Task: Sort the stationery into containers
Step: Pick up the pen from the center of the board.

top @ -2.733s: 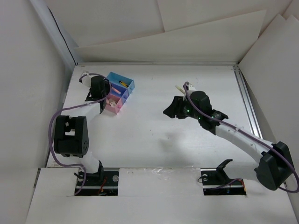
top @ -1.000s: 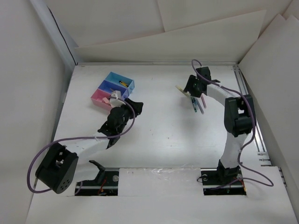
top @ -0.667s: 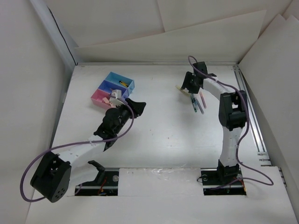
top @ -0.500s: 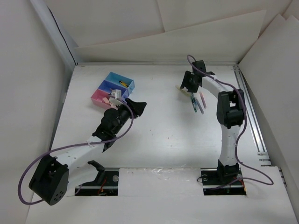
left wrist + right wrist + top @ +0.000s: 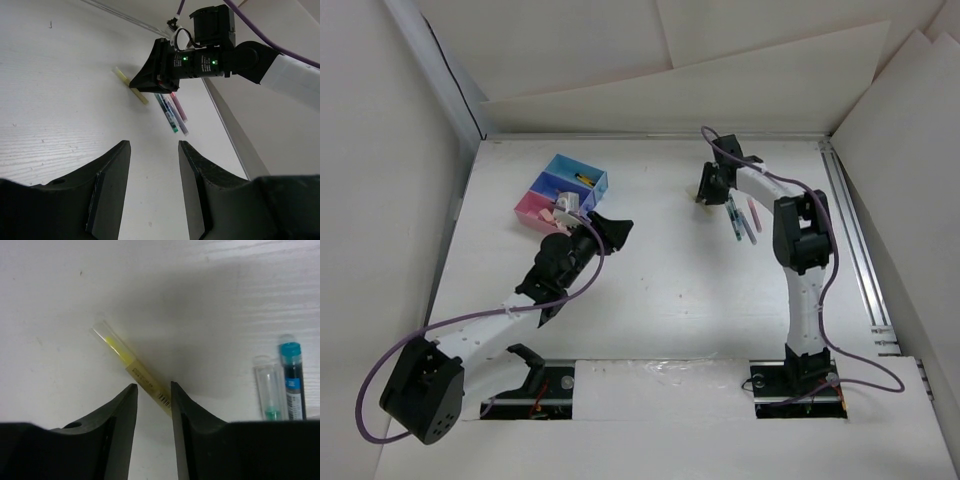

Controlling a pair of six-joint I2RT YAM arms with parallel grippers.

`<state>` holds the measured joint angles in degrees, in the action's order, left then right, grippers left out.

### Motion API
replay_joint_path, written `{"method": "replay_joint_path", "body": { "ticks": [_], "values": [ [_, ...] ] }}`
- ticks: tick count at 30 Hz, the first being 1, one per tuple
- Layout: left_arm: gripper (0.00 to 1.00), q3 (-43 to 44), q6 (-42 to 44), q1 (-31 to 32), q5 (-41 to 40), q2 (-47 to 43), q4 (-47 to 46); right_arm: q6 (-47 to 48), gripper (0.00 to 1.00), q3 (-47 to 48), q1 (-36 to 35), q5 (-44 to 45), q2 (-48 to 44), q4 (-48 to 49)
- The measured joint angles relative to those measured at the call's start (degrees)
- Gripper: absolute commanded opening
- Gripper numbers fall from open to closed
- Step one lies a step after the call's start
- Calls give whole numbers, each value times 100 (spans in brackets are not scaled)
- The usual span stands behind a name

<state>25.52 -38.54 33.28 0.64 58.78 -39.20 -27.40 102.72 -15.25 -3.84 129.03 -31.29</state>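
Three joined bins, light blue (image 5: 582, 177), blue-violet (image 5: 556, 189) and pink (image 5: 532, 212), stand at the back left. My left gripper (image 5: 613, 228) is open and empty just right of them, above bare table; in the left wrist view (image 5: 154, 165) it looks toward the right gripper (image 5: 172, 67). My right gripper (image 5: 706, 188) is open and low over a yellow highlighter (image 5: 134, 371), whose near end lies between the jaws (image 5: 154, 395). The highlighter also shows in the left wrist view (image 5: 131, 86). A light-blue pen (image 5: 734, 218) and a pink pen (image 5: 752, 213) lie just right of it.
A metal rail (image 5: 850, 230) runs along the table's right edge, and white walls close in the back and sides. In the right wrist view a clear-capped pen (image 5: 270, 390) and a teal-capped pen (image 5: 292, 382) lie side by side to the right of the jaws.
My right gripper has moved slightly left and now covers the yellow highlighter. My left arm left the bins and reached toward the middle, and has hardly moved in the last half second.
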Motion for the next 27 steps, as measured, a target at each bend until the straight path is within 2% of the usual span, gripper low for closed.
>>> {"method": "replay_joint_path", "body": {
  "ticks": [6,9,11,13,20,27],
  "values": [
    [40,13,0,-7,-22,-9,109,-133,26,-479,-354,350,-278,131],
    [40,138,0,-98,-31,151,273,-205,15,-756,-599,570,-439,225],
    [40,234,-2,-190,-33,328,358,-247,4,-907,-748,704,-533,297],
    [40,304,-4,-243,-42,481,468,-286,0,-1047,-874,833,-612,380],
    [40,496,-4,-260,-28,787,717,-345,0,-2120,-1073,876,-1281,927],
    [39,1078,0,-264,260,1585,951,-127,0,-3150,-1233,-20,-2540,1257]
  ]
}}
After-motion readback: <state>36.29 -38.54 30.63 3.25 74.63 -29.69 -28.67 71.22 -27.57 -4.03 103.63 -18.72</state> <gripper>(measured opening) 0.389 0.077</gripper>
